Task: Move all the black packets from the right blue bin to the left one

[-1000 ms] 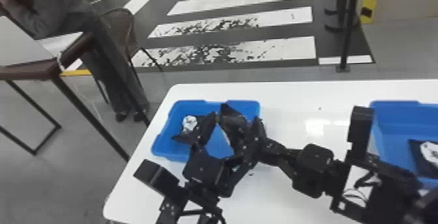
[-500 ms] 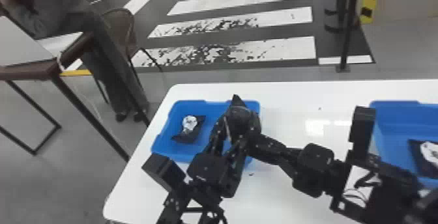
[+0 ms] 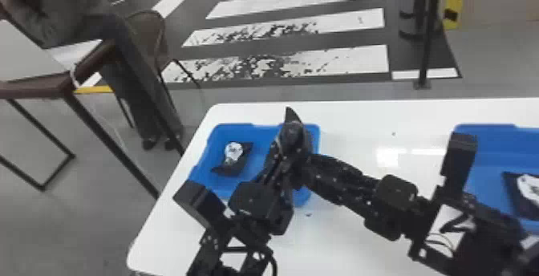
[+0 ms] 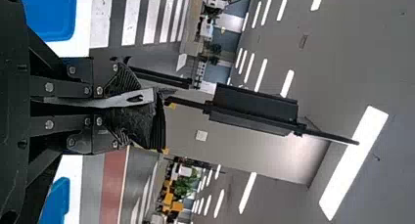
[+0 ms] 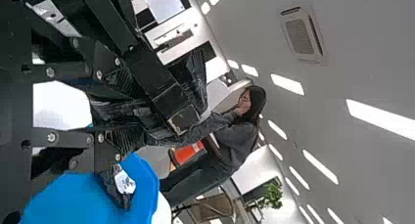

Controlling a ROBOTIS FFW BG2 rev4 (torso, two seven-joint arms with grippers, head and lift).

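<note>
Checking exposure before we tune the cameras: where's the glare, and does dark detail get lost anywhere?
Head view: glare patches on the table between the left bin and right bin, clear of the packet in the left one. Left wrist view: big ceiling lamp blown out to white. Right wrist view: ceiling lamps blown out too; black arm parts blend together.

No words or numbers can be read for certain. The black packets (image 3: 240, 166) in the blue bins (image 3: 260, 134) have white labels (image 3: 233, 151) with marks too small to make out; a dark mark on the right arm's (image 3: 393, 193) white panel (image 3: 443, 216) is unclear.
</note>
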